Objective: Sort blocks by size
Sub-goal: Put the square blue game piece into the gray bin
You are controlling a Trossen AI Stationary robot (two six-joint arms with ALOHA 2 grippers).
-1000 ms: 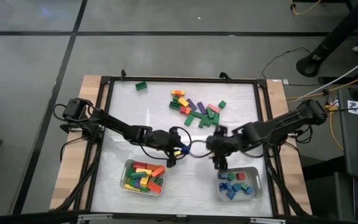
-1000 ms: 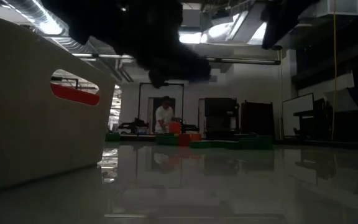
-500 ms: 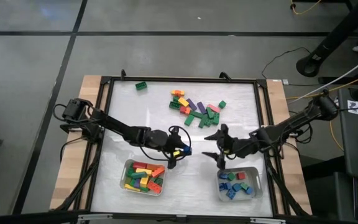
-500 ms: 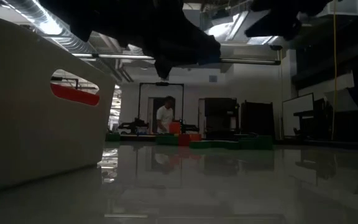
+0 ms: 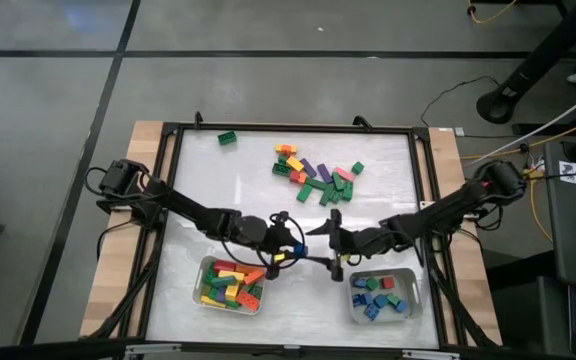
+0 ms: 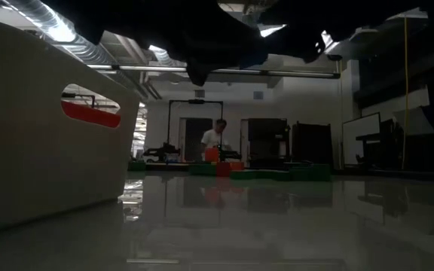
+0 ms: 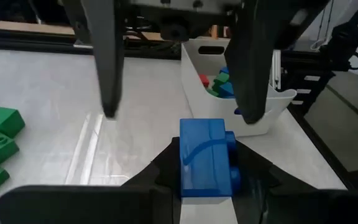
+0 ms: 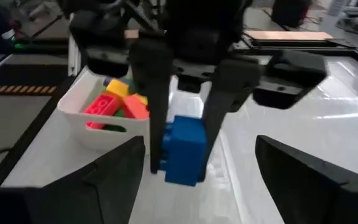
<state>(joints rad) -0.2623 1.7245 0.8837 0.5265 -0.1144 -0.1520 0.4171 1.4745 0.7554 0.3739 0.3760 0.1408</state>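
Observation:
My left gripper (image 5: pixel 286 243) hovers over the table's middle, above and between the two trays, shut on a blue block (image 7: pixel 202 155). My right gripper (image 5: pixel 326 247) faces it from the table's right, open, its two fingers (image 7: pixel 107 74) standing either side of the block's free end without touching. A pile of mixed blocks (image 5: pixel 313 172) lies at the far middle, and a lone green block (image 5: pixel 227 137) lies at the far left. The left tray (image 5: pixel 208 266) holds long blocks; the right tray (image 5: pixel 408 300) holds short ones. My left gripper pinches the blue block by its two opposite sides (image 7: pixel 184 179) between its two fingers (image 8: pixel 151 106). The fingers come nearly level from the table's left. The block juts out beyond the fingertips toward my right gripper, lifted clear of the table.
The table is bounded by a black frame (image 5: pixel 168 200). The two white trays stand near the front edge. Bare tabletop (image 5: pixel 218 180) lies between the pile and the trays. In the low view a person (image 6: pixel 217 139) stands in the room far behind the table.
My right gripper has turned behind the right tray and is now nearly level. It has gone toward the table's left, up to the blue block, and has stayed open. My left gripper keeps the block.

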